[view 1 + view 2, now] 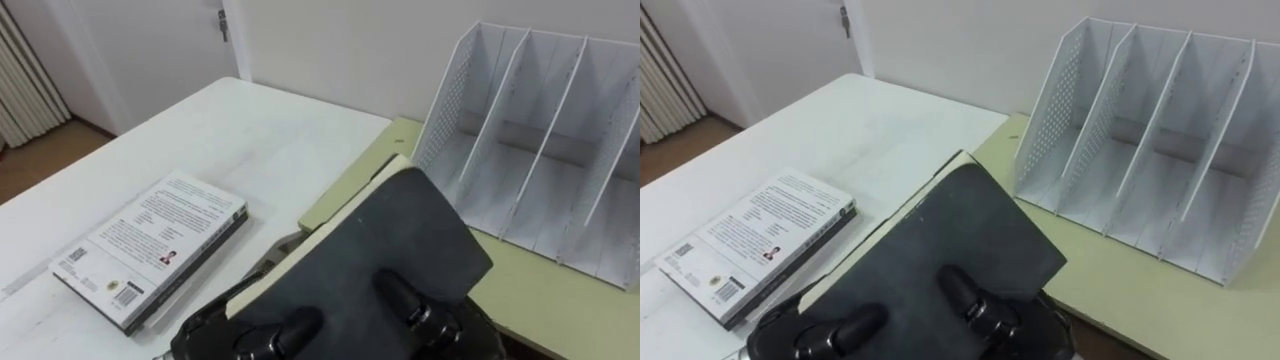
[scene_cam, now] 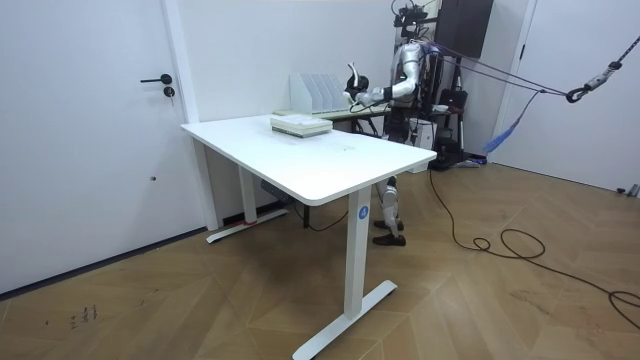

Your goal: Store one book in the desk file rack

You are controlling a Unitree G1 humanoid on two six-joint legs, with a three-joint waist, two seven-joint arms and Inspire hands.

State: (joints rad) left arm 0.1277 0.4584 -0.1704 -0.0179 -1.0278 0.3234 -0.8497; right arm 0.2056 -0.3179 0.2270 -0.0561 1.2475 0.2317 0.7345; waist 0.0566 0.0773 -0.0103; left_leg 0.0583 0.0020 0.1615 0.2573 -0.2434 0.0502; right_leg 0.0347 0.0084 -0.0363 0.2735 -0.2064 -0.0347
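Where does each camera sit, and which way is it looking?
Left eye view: on the robot's head, looking down at the black book, file rack and table; its left hand shows.
Right eye view: beside it, same scene, slightly shifted.
Room view: across the room, facing the table; whole robot standing behind it.
Shared: table, file rack, book stack.

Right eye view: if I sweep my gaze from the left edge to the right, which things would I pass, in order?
Stack of books lying on the white table → dark book held up in the middle → empty white file rack on the right.
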